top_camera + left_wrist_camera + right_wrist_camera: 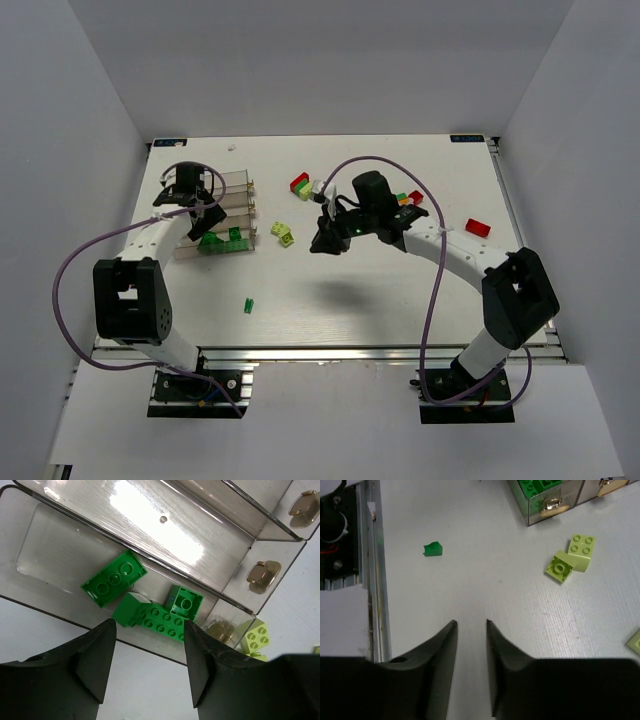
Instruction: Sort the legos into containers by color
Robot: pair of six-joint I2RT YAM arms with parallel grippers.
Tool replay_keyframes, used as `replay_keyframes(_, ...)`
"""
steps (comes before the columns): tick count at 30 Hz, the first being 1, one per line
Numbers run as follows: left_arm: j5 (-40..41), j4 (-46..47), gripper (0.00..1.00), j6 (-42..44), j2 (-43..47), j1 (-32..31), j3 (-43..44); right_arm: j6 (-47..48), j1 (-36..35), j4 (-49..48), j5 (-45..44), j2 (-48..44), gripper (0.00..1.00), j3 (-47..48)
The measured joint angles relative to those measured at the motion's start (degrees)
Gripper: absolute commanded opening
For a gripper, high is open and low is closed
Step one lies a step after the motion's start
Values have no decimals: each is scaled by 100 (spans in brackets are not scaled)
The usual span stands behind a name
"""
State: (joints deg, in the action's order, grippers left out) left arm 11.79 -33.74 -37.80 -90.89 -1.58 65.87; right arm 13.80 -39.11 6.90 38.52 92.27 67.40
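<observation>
Top external view: you are looking down on a white table point(350, 300) with both arms working over it. Your left arm point(150, 240) is reaching forward from its base, its wrist hanging over the clear tray point(232, 183) at the table's left side. Your right arm point(470, 255) is stretching from the right toward the table's middle, its wrist tilting down over bare tabletop. The left gripper point(148, 647) is pointing down at the tray's near compartment, its fingers standing wide apart and holding nothing. The right gripper point(470, 630) is hovering with its fingers only narrowly apart, nothing between them. Four dark green bricks point(114, 578) are lying in that near compartment, bunched toward one end. Two lime bricks point(581, 547) are sitting against each other on the table just beside the tray. Red bricks point(478, 227) are lying farther out, one beside the right forearm, one near the table's far middle. A small green piece point(432, 549) is lying alone, nearer the arm bases.
</observation>
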Motion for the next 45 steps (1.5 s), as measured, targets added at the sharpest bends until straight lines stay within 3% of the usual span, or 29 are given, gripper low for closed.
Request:
replay_keyframes(5, 26, 13, 65, 57, 20, 26, 0, 299, -28, 142, 267, 96, 56, 133)
replay_keyframes(8, 22, 9, 36, 131, 160, 37, 0, 1008, -63, 544, 669, 116, 67, 262)
replay_keyframes(9, 17, -15, 21, 201, 256, 39, 0, 1419, -103, 717, 837, 122, 69, 313)
replay_keyframes(12, 7, -37, 17, 289, 699, 42, -48, 2830, -286, 1414, 1266, 155, 79, 461)
replay_keyframes(14, -20, -46, 29, 345, 1174, 50, -192, 4345, -479, 2177, 1390, 245, 83, 629)
replay_keyframes(15, -28, -48, 40, 361, 1443, 50, -289, 5053, -597, 2575, 1392, 326, 83, 723)
replay_keyframes(16, -42, -55, 58, 382, 1703, 50, -398, 5665, -708, 2916, 1381, 435, 83, 835)
replay_keyframes(20, 7, -192, 77, 295, 2719, 63, -831, 7493, -1152, 3991, 1213, 1169, 79, 1484)
replay_keyframes(24, 160, -450, 79, 186, 3506, 70, -1152, 8271, -1488, 4492, 994, 2020, 73, 2420)
replay_keyframes(29, 437, -791, 82, 136, 4148, 72, -1257, 8432, -1858, 4511, 614, 2809, 68, 3355)
replay_keyframes(36, 675, -1187, 83, 164, 4472, 72, -1257, 8135, -2387, 3974, 13, 3517, 58, 3912)
replay_keyframes(45, 684, -1488, 83, 315, 4422, 72, -1255, 7401, -2627, 3167, -560, 4098, 56, 4273)
